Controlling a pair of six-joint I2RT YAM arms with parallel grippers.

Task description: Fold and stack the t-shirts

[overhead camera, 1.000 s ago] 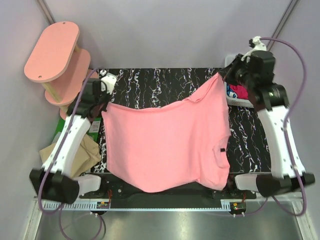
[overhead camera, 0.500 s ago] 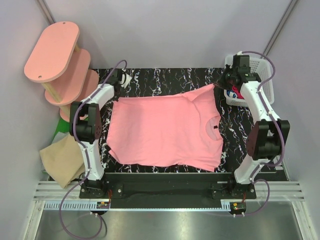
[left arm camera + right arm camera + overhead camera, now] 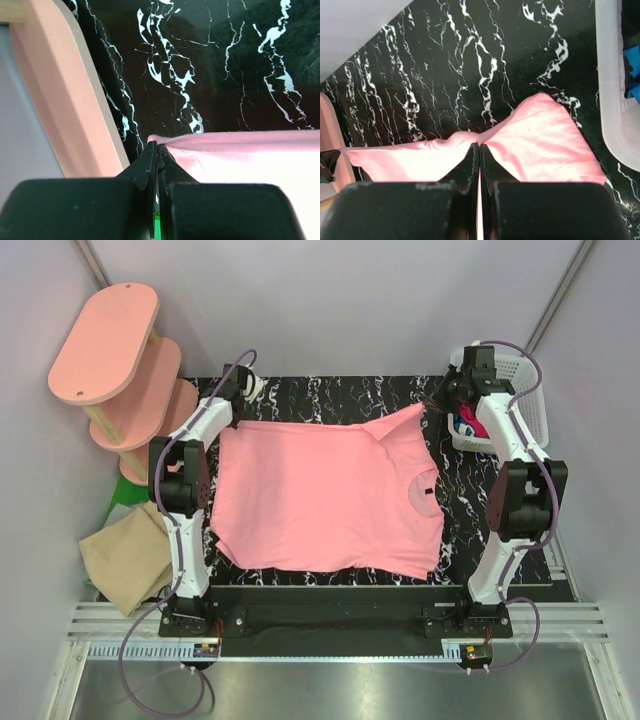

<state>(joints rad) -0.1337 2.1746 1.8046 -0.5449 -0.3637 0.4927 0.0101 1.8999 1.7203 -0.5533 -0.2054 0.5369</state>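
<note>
A salmon-pink t-shirt (image 3: pixel 325 495) lies spread flat on the black marble table (image 3: pixel 330 395), collar toward the right. My left gripper (image 3: pixel 233 415) is shut on its far left corner, and my right gripper (image 3: pixel 437 408) is shut on its far right corner. In the left wrist view the fingertips (image 3: pixel 157 146) pinch the pink hem (image 3: pixel 240 152). The right wrist view shows the jaws (image 3: pixel 479 146) closed on bunched pink cloth (image 3: pixel 540 140). A tan-beige t-shirt (image 3: pixel 125 555) lies off the table's left side. A magenta-red t-shirt (image 3: pixel 470 425) sits in the white basket (image 3: pixel 520 390).
Pink oval shelf boards (image 3: pixel 105 345) stand at the far left corner, one edge (image 3: pixel 55 90) close beside my left gripper. The white basket's wall (image 3: pixel 615 90) is just right of my right gripper, with something blue (image 3: pixel 632 75) inside.
The pink t-shirt was hanging in the air between both raised grippers. Both arms have reached down and away, and the shirt now lies stretched flat on the table.
</note>
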